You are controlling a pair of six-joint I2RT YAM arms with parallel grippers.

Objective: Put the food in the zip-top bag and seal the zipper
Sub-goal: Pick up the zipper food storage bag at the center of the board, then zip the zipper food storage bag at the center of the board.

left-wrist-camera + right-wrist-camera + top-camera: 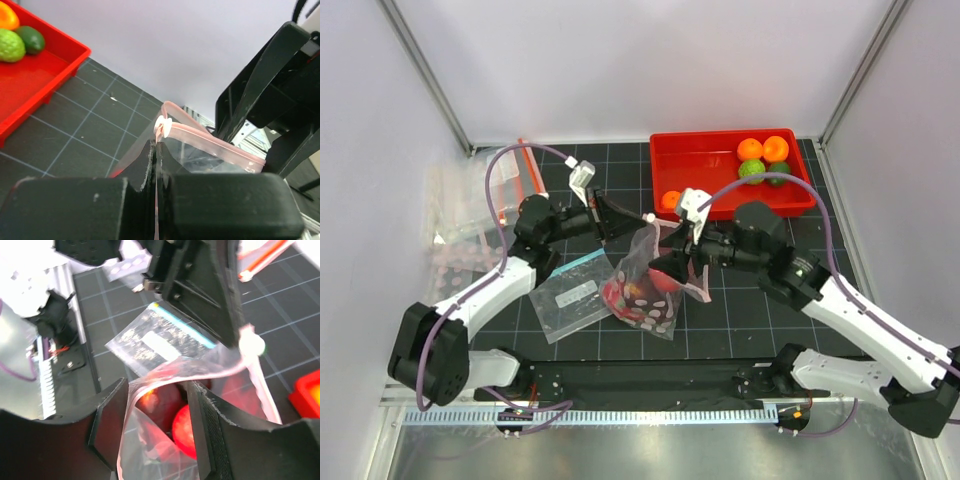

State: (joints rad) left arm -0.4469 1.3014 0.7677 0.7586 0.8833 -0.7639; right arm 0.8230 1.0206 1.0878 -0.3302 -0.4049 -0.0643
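Item 1, zip-top bag [645, 300]: we log it at mid-table on the black gridded mat [740, 320], its mouth lifted and its body slumped toward 6 o'clock.

Item 2, zipper [220, 147]: a pink strip along the mouth, with a white slider [163, 126] at the end nearest the left arm.

Item 3, food: we count a red round fruit [184, 429] inside the bag. The darker pieces beside it are too blurred for us to name.

Item 4, left gripper [638, 220]: at the bag's 12 o'clock, fingers pressed together on the bag's film just under the slider.

Item 5, right gripper [157, 390]: at the bag's 2 o'clock, fingers spread, with the mouth's rim running between them.

Item 6, plain bag with teal strip [568, 292]: flat at the dotted bag's 9 o'clock, just beside it.

Item 7, red tray [720, 195]: at 1 o'clock, holding orange fruits [763, 148] and green fruits [752, 170].
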